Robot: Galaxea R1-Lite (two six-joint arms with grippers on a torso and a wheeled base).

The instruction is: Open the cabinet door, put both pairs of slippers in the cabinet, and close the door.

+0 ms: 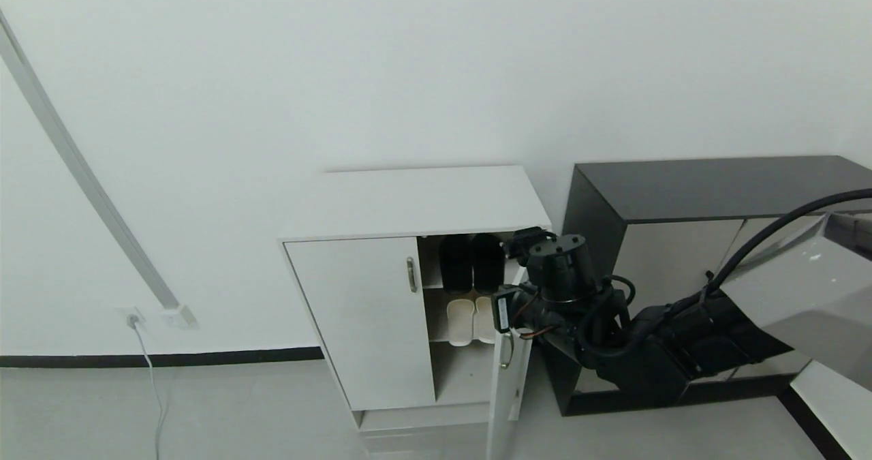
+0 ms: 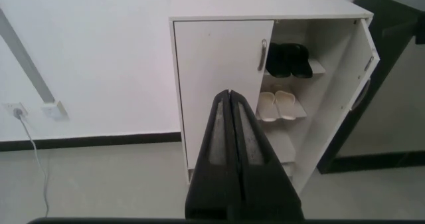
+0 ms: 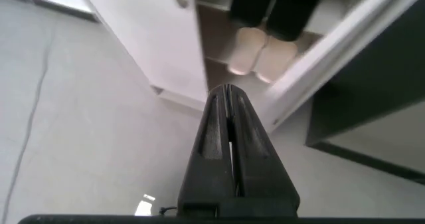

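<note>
You are looking at a job that is nearly finished. Both pairs are already sitting inside the cabinet (image 1: 409, 201), the black slippers (image 1: 471, 262) on its upper shelf and the white slippers (image 1: 471, 320) on the shelf below. Its right door (image 1: 507, 399) is standing open, so closing it is what is left. Your right gripper (image 3: 229, 92), fingers pressed together and holding nothing, is hanging in front of the cabinet near that door. Your left gripper (image 2: 230, 96), likewise closed and empty, is pointing at the cabinet from farther back.

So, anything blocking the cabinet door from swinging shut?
Nothing visible in the opening: the black slippers and white slippers sit back inside the cabinet. The right gripper, shut, is close by the open door; which side, I cannot tell.
</note>
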